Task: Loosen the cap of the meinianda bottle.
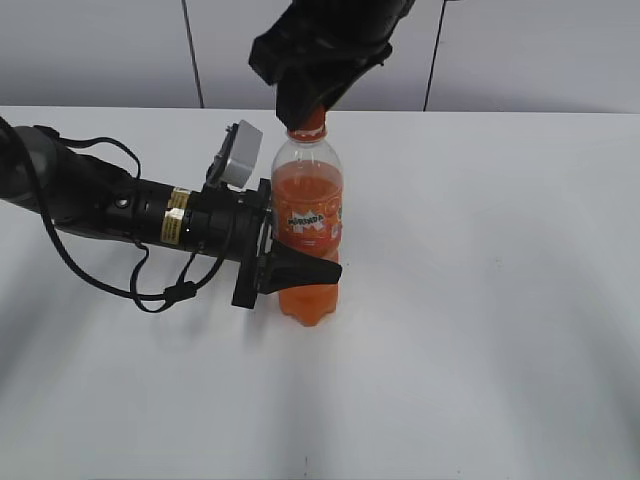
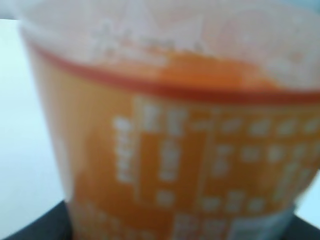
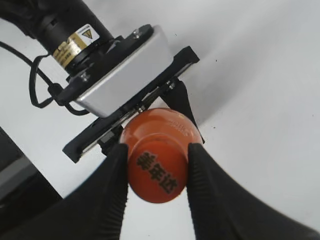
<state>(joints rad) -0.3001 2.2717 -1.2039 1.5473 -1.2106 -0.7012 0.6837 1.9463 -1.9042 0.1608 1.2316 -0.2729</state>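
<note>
The meinianda bottle (image 1: 308, 222) stands upright on the white table, full of orange drink, with an orange label. My left gripper (image 1: 295, 268) comes in from the left and is shut on the bottle's lower body. In the left wrist view the label (image 2: 190, 165) fills the frame, blurred. The orange cap (image 3: 156, 168) with dark lettering on top sits between the two black fingers of my right gripper (image 3: 156, 172), which comes down from above and is shut on its sides. In the exterior view only the lower rim of the cap (image 1: 308, 128) shows under the right gripper (image 1: 305, 105).
The white table (image 1: 480, 300) spreads around the bottle. The left arm with its cables (image 1: 110, 210) lies across the table's left half. A grey wall with dark vertical seams (image 1: 190, 50) stands behind.
</note>
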